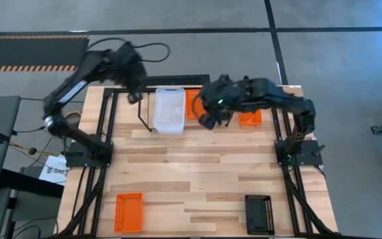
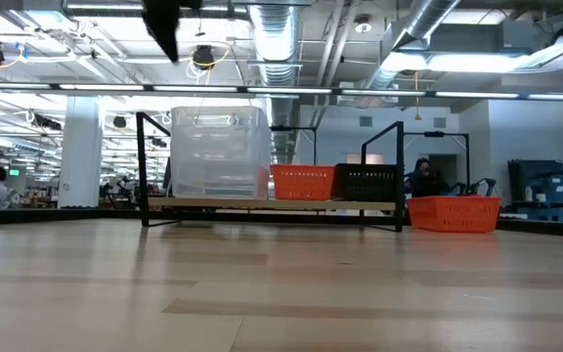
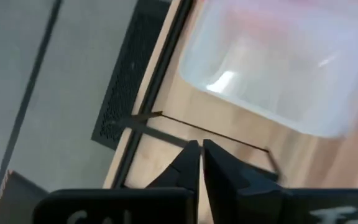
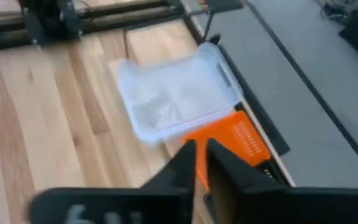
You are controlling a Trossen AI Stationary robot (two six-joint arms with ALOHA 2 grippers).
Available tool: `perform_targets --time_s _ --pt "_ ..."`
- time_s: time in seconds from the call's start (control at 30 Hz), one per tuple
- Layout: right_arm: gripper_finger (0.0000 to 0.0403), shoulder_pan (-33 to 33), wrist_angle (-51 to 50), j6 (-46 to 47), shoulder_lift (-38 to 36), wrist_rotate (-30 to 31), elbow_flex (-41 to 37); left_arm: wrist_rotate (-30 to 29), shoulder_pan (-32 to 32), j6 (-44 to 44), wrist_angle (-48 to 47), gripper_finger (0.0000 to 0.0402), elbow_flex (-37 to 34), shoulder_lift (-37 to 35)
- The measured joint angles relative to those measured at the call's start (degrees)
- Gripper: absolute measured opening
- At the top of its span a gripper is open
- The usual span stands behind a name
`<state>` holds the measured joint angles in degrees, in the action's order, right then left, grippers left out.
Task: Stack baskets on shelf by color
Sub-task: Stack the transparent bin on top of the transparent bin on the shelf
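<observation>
Heads up on your setup: the shelf [image 2: 272, 203] sits at the far edge of the desk [image 1: 197, 179], and the clear baskets [image 1: 169, 109] are stacked at its left end, looking tall in the low view. Right next to them on the shelf there's an orange basket [image 2: 303, 182], then a black basket [image 2: 371, 182] beside that. Another orange basket [image 1: 250, 118] sits on the desk just off the shelf's right end.

Your left gripper [image 3: 199, 163] is up above the shelf's left end, near the clear stack, with its fingers pressed together and nothing between them. Your right gripper [image 4: 201, 163] hangs over the middle of the shelf, above the orange basket there, not quite closed and empty.

Down at the near edge of the desk you've got a lone orange basket [image 1: 128, 211] on the left and a lone black basket [image 1: 259, 214] on the right, well apart from each other.
</observation>
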<state>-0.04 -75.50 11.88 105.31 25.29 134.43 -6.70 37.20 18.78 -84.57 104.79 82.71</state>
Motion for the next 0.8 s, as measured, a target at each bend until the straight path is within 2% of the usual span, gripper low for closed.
perform_targets --time_s 0.1,0.37,0.5,0.67,0.8 --pt "0.0012 1.7 1.65 0.13 4.03 -0.02 -0.8 -0.18 -3.38 -3.69 -1.49 0.0004 0.0 -6.76" --pt "0.0005 5.46 4.78 0.16 20.5 -3.58 -0.83 -8.93 -10.93 -17.85 -5.28 0.0 -0.71 -22.15" --pt "0.0003 6.13 4.39 1.04 27.16 -4.41 -0.85 -10.21 -12.14 -22.87 -5.52 0.0 -3.65 -29.24" --pt "0.0002 6.02 3.47 0.59 31.52 -4.56 -0.83 -10.11 -12.14 -27.13 -5.5 0.0 -9.57 -37.35" --pt "0.0002 5.14 4.51 -2.46 31.88 -4.42 -0.79 -9.95 -12.12 -29.32 -5.39 0.0 -15.16 -41.47"
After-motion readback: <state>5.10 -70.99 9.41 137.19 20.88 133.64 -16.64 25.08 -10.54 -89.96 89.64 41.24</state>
